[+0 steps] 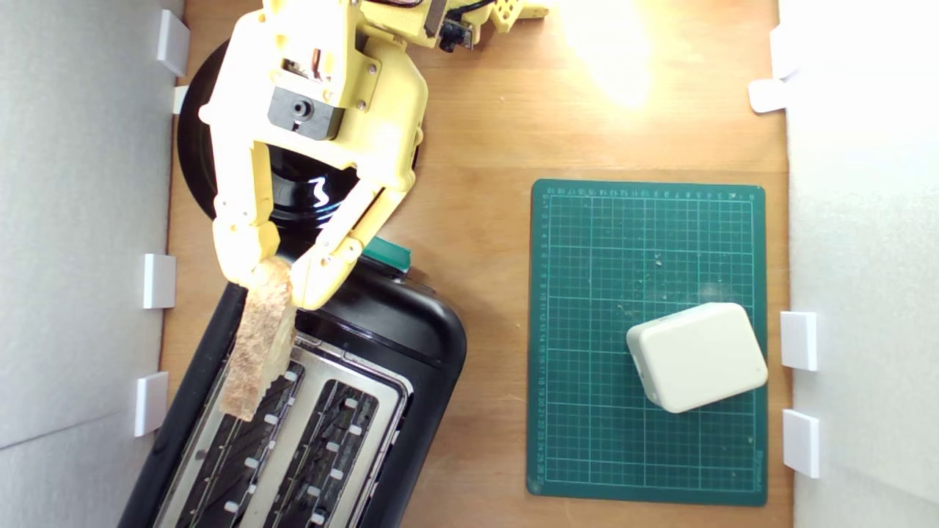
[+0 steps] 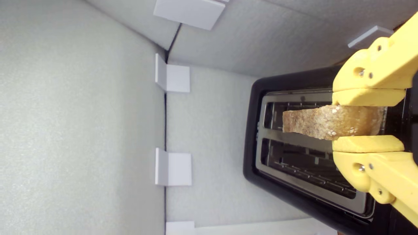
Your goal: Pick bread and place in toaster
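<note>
While the yellow gripper (image 1: 273, 282) hung over the near end of the toaster (image 1: 411, 352), its two fingers were clamped on the bread (image 1: 257, 345), one finger on each flat side of the slice. The bread reached out from the fingertips over the silver top plate (crust edge facing the exterior camera), lying along the slot nearer the exterior view's left; whether its far tip had entered that slot could not be told. In the wrist view the bread (image 2: 323, 122) sat pinched between the gripper (image 2: 367, 120) pads, above the toaster (image 2: 254, 137) and over the metal strip between the two slots and the slot beside it.

Behind the gripper, partly hidden by the arm, lay a round black plate (image 1: 194, 158) on the wooden table (image 1: 484, 110). A green lever knob (image 1: 389, 253) showed just beside the gripper's finger on the exterior view's right. Well apart from the gripper, toward the exterior view's right, a green cutting mat (image 1: 587, 293) carried a white rounded block (image 1: 697, 356). White foam walls (image 2: 81, 114) stood close beside the toaster.
</note>
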